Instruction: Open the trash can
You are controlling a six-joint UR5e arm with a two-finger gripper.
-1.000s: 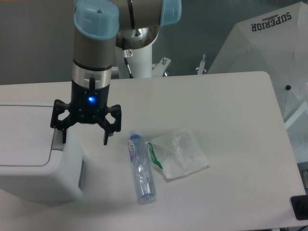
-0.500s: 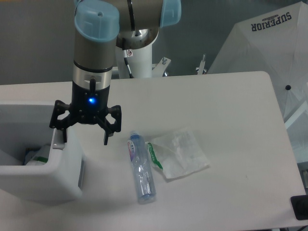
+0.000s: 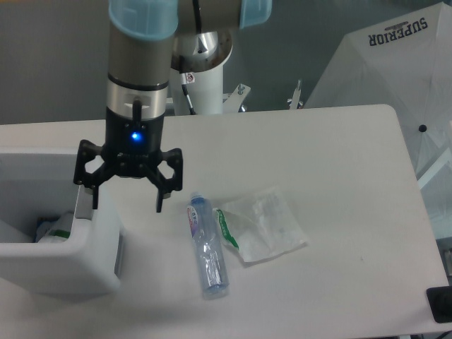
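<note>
The trash can [image 3: 85,268] is a large white boxy bin at the table's left edge. Its top stands open, and I can see white and green rubbish inside it. The flat lid does not show. My gripper [image 3: 127,201] hangs open over the can's right rim, with nothing between its fingers. Its left fingertip sits by the grey tab [image 3: 83,212] on the rim, and its right fingertip hangs just off the can's right side above the table.
A clear plastic bottle [image 3: 206,247] with a blue cap lies right of the can. Beside it lies a clear wrapper [image 3: 265,226] with a green strip. A white umbrella-like object [image 3: 395,70] stands beyond the table's right edge.
The lid, flat and closed a second ago, has gone and the can now shows its inside. Since then my gripper has risen slightly.
</note>
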